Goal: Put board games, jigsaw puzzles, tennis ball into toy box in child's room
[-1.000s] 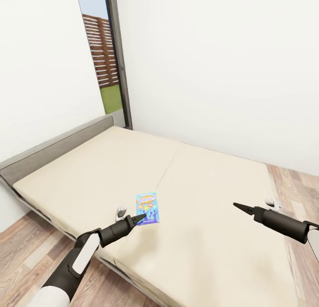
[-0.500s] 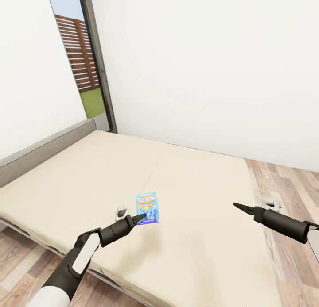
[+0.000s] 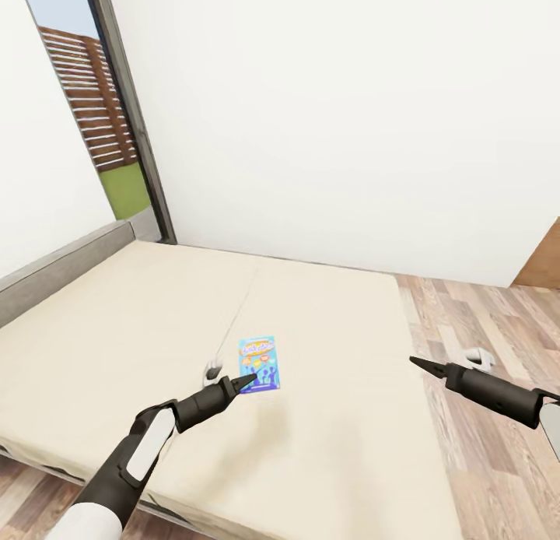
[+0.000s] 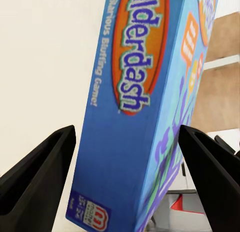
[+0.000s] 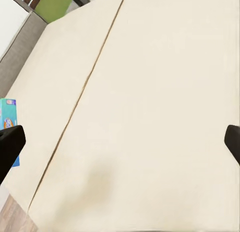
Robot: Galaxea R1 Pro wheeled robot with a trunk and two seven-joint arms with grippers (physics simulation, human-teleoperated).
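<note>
A small blue board game (image 3: 259, 363) printed "Balderdash" is held off the bed (image 3: 117, 322) at the tip of my left gripper (image 3: 247, 381). In the left wrist view the box (image 4: 145, 91) stands on edge between the two dark fingers (image 4: 47, 162), and the gripper (image 4: 125, 137) is shut on it. My right gripper (image 3: 414, 361) hovers over the bed's right half with its fingers wide apart and nothing between them (image 5: 120, 142). The right wrist view shows the cream mattress (image 5: 165, 91) and a sliver of the blue box (image 5: 8, 114). The table and the toy box are out of view.
The bed's grey headboard (image 3: 54, 271) runs along the left. A tall glass opening (image 3: 85, 104) shows a wooden fence and grass. A white wall stands behind the bed. Wood floor (image 3: 482, 306) lies to its right, with a brown wooden panel (image 3: 544, 264) at the edge.
The whole picture has shifted: the bed, window and wall slid left, so the camera turned right. Both arms and the blue box keep their places in the picture.
</note>
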